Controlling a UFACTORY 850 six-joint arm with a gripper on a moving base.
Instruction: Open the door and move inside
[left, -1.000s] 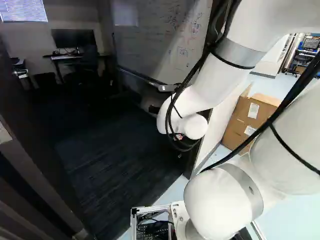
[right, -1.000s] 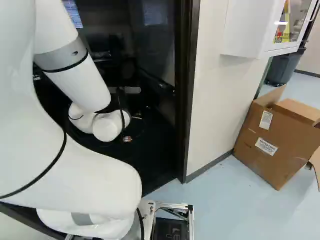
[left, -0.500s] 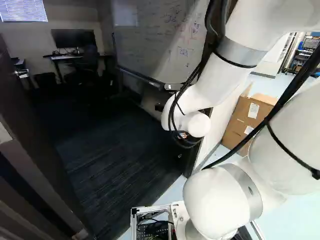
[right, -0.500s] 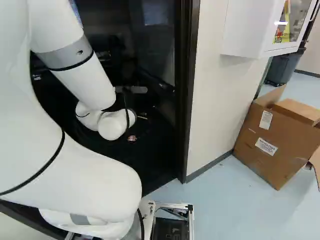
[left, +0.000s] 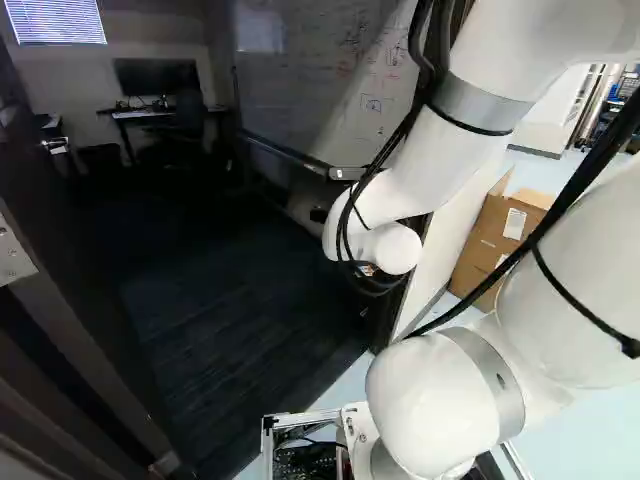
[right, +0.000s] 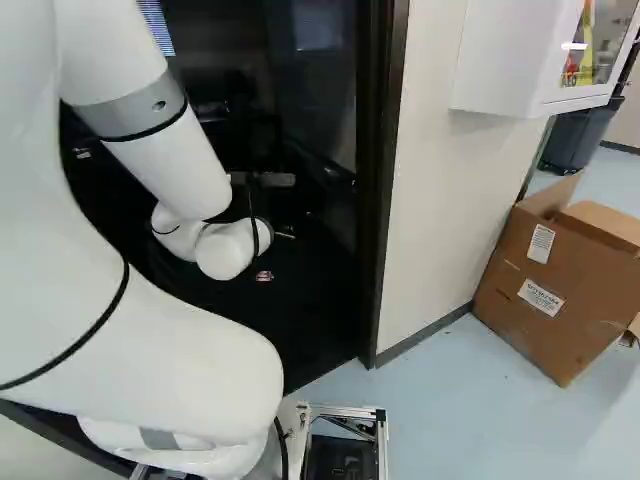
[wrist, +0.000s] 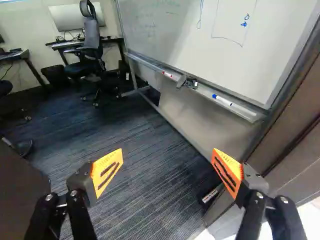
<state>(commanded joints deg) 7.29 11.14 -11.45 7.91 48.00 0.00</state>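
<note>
1. The dark carpet (wrist: 145, 160) spreads beyond the doorway and beneath the gripper.
2. The whiteboard (wrist: 240, 55) stands inside the room, ahead of the gripper, with markers along its tray.
3. The door (left: 45, 220) stands open at the left of the left base view. In the wrist view, a dark panel, seemingly this door, lies beside one of the fingers, apart from the orange pad.
4. The white arm (left: 430, 165) reaches into the doorway, its end bent downward.
5. The dark doorframe (right: 383, 190) rises on the opposite side of the gripper from the door.
6. The cardboard box (right: 555, 285) sits outside on the pale floor, tilted near the wall.
7. The office chair (wrist: 90, 47) is at the desk deep inside.
8. The gripper (left: 367, 270) is mostly hidden behind the arm's end; in the wrist view its fingers (wrist: 107, 171) are spread wide, above the carpet.
9. The door handle (left: 55, 146) is well apart from the fingers, across the doorway.
</note>
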